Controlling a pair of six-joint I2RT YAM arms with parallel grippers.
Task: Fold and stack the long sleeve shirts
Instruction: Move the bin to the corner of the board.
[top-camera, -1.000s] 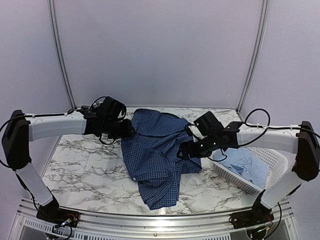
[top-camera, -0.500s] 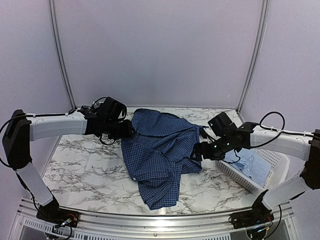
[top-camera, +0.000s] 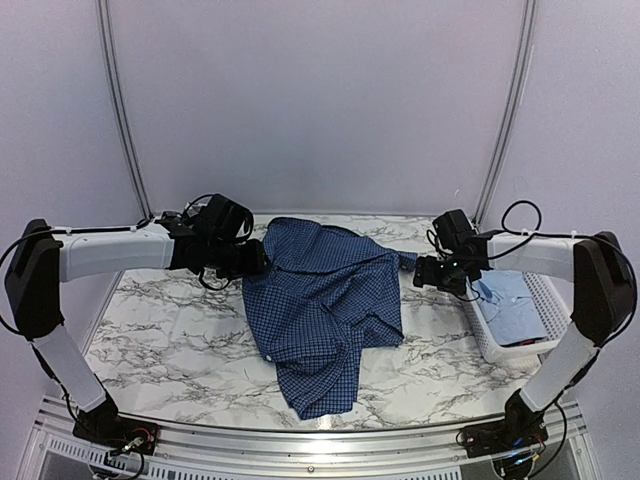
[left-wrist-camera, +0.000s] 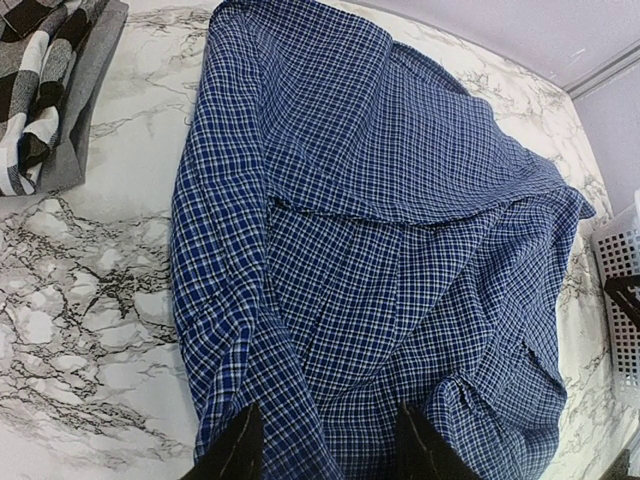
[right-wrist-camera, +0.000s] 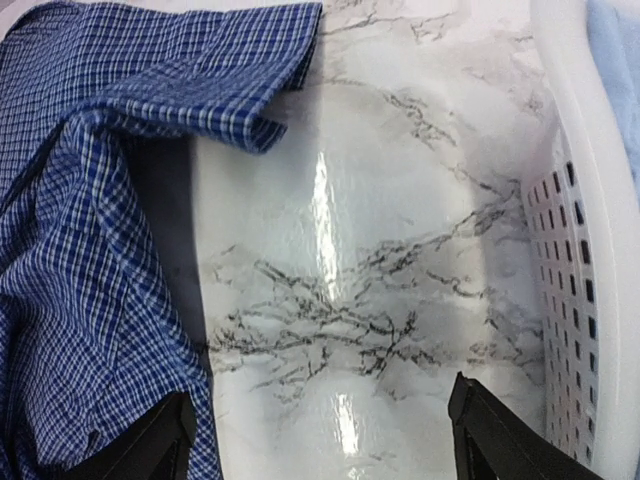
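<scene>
The dark blue checked shirt (top-camera: 320, 300) lies spread and rumpled on the middle of the marble table and fills the left wrist view (left-wrist-camera: 380, 250). My left gripper (top-camera: 250, 262) hovers above its upper left edge, its jaws (left-wrist-camera: 325, 450) partly apart with nothing between them. My right gripper (top-camera: 425, 272) (right-wrist-camera: 330, 440) hovers wide open over bare marble, just right of the shirt's right corner (right-wrist-camera: 230, 90). A black-and-white plaid shirt (left-wrist-camera: 30, 90) lies folded on a grey layer at the far left. The pale blue shirt (top-camera: 510, 305) lies in the basket.
The white slatted basket (top-camera: 500, 345) stands at the right edge of the table, its wall (right-wrist-camera: 570, 300) close beside my right gripper. Bare marble (top-camera: 170, 330) shows to the left of the blue shirt and along the front.
My right gripper has pulled away from the blue shirt's right side, back and to the right, ending beside the basket. The left arm and the shirt's left side have not moved.
</scene>
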